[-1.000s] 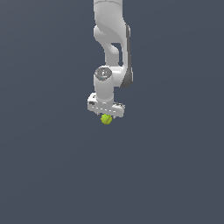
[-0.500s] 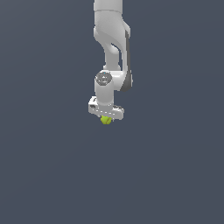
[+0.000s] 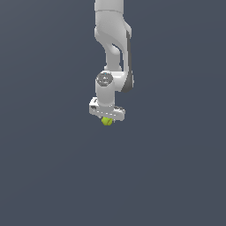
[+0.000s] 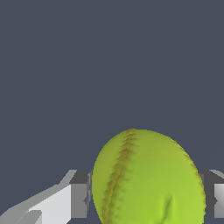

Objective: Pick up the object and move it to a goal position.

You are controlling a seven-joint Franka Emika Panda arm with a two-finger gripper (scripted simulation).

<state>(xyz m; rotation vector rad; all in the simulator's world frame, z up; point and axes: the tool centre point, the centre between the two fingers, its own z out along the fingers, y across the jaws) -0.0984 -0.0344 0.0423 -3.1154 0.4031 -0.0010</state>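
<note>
Yellow-green ball [image 3: 106,121] [image 4: 148,179] — red-brown seam

A white robot arm [image 3: 112,39] hangs straight down from above. Its end effector [image 3: 107,120] points downward, both fingers [image 4: 78,199] pressed against opposite sides of a yellow-green ball [image 4: 148,179], holding it on the ground.

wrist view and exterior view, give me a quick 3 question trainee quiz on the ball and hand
1. True or false: the ball sits between the fingers of the hand.
2. Multiple choice: the ball's colour is A) red, B) yellow-green, C) white.
3. Fill in: in the exterior view the ball shows just ____ the white hand.

Key: 1 true; 2 B; 3 below.
</note>
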